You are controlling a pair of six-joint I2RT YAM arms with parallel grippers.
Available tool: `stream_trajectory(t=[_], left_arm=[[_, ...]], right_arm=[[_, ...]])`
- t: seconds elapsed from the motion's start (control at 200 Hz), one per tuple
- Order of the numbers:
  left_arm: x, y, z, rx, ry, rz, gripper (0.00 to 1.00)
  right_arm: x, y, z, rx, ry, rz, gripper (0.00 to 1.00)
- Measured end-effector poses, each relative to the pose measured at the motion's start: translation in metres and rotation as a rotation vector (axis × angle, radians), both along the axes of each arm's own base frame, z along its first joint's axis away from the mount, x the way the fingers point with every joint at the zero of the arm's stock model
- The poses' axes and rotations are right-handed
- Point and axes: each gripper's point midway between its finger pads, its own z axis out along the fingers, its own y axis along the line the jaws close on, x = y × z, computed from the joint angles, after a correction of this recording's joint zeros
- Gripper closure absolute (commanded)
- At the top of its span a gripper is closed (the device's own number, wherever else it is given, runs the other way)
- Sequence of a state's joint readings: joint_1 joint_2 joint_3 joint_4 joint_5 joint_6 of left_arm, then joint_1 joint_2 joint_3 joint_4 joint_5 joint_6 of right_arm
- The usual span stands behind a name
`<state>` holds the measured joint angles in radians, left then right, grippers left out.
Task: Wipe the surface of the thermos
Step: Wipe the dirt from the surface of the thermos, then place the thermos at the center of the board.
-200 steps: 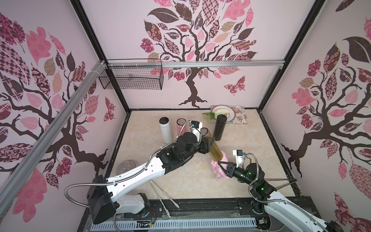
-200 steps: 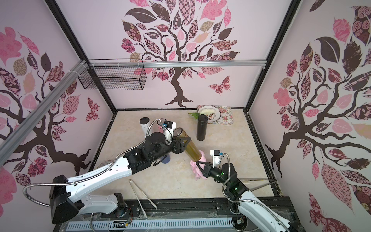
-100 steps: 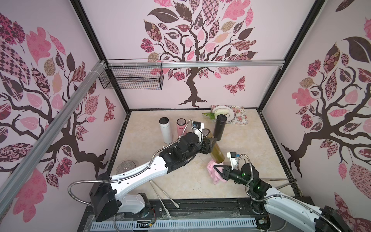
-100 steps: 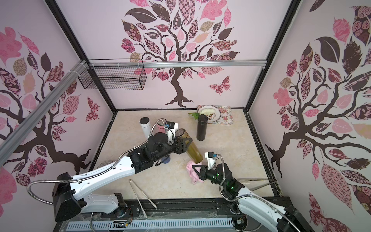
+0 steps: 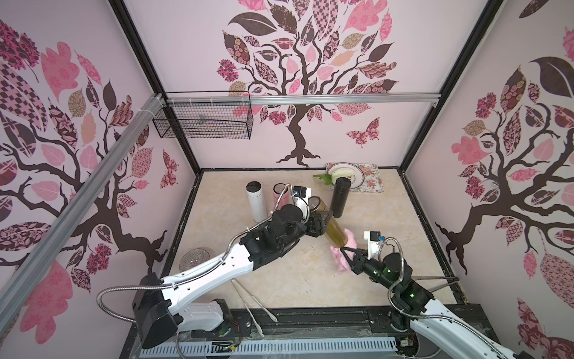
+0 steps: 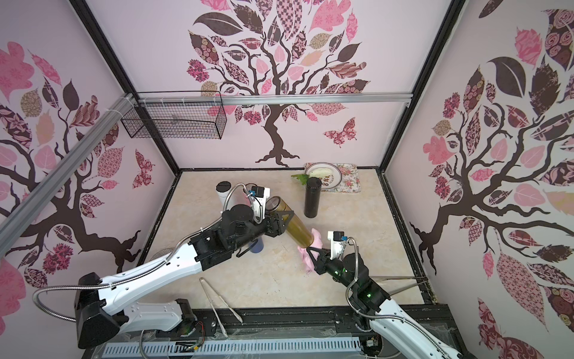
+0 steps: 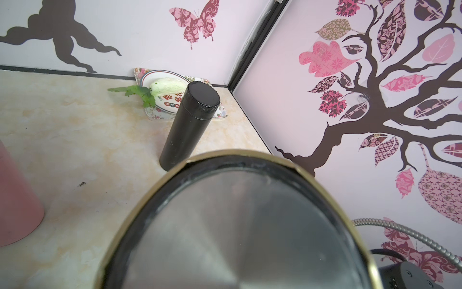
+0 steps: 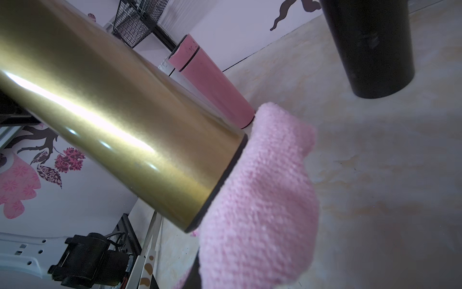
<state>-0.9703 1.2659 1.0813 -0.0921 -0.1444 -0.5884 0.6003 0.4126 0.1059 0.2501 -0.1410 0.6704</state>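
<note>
Looking down, you have the left gripper (image 5: 323,219) clamped round the tilted gold thermos (image 5: 334,232), its length running 11 to 5 o'clock, with the right gripper (image 5: 347,252) pinching the pink cloth (image 5: 340,265) against its 5 o'clock base.

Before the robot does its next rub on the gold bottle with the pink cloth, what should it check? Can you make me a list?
1. The left gripper is shut on the gold thermos: ok.
2. The thermos is held tilted, up off the table: ok.
3. The right gripper is shut on the pink cloth: ok.
4. The cloth touches the thermos: ok. It appears to press against the bottom end in the right wrist view.
5. The black thermos stands upright, apart from the tilted one: ok.
6. The whole side is wiped clean: cannot tell.
</note>
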Motion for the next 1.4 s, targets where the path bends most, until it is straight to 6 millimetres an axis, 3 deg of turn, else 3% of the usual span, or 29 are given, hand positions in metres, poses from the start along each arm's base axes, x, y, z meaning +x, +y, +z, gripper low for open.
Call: stream_trajectory(t=[0.18, 0.435, 0.885, 1.14, 1.316, 1.396], left_arm=[[-0.006, 0.006, 0.008, -0.033, -0.016, -0.008, 1.0], [-0.007, 0.012, -0.014, -0.006, 0.003, 0.002, 1.0], [0.003, 0.007, -0.015, -0.005, -0.033, 0.028, 1.0], [0.01, 0.001, -0.033, 0.044, -0.009, 0.037, 1.0], [0.016, 0.007, -0.03, 0.097, -0.031, 0.078, 1.0], [0.019, 0.012, -0.04, 0.169, -0.036, 0.093, 1.0]], right_arm=[[0.011, -0.008, 0.015, 0.109, -0.023, -0.044, 1.0], [0.007, 0.014, -0.016, 0.198, 0.12, 0.068, 1.0], [-0.004, 0.032, -0.025, 0.206, 0.183, 0.189, 1.0], [-0.002, 0.023, -0.039, 0.134, 0.205, 0.13, 1.0], [0.014, 0.006, -0.028, 0.087, 0.157, 0.01, 1.0], [0.024, -0.004, -0.014, 0.091, 0.108, -0.064, 1.0]])
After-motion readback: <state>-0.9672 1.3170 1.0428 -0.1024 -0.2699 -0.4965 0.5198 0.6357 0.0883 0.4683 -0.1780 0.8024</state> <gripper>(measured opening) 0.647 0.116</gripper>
